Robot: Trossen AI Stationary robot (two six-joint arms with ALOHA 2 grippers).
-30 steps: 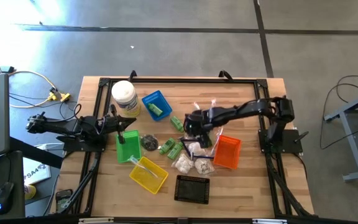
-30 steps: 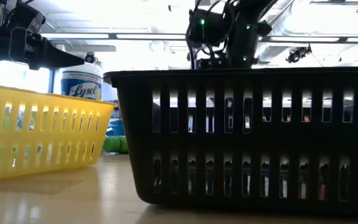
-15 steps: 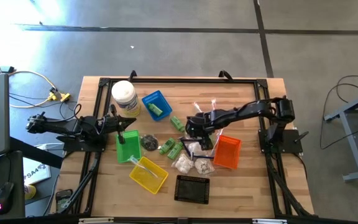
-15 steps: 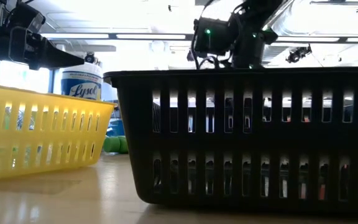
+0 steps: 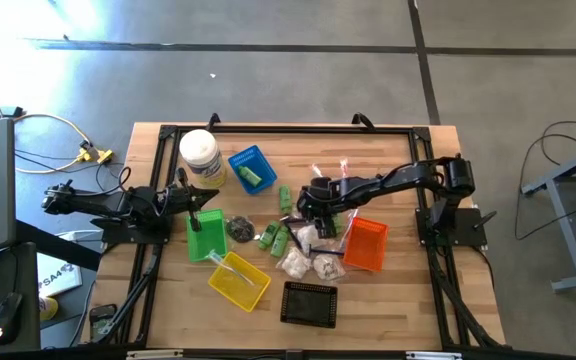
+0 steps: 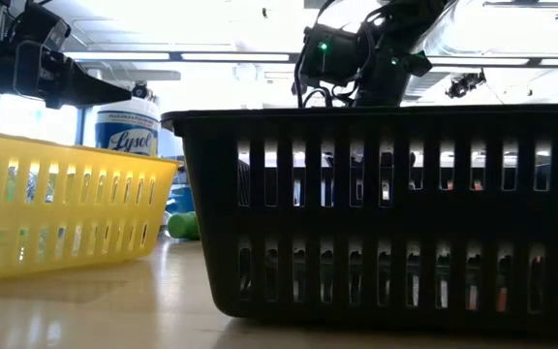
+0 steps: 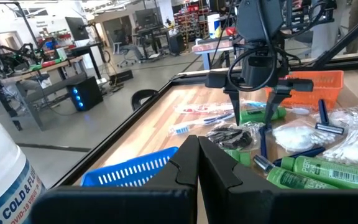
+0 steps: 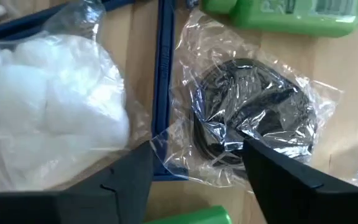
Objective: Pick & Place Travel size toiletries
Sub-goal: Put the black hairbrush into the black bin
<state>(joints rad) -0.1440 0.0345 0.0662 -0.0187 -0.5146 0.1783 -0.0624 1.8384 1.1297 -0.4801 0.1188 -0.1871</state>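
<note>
The right end effector (image 8: 191,171) hangs spread, gripping nothing, directly above the clear packet of dark coils (image 8: 250,118), which lies mid-surface between its fingers; the left arm is farther.

place: probably lab/workshop | cues: workbenches (image 7: 42,68), concrete floor (image 5: 268,80)
</note>
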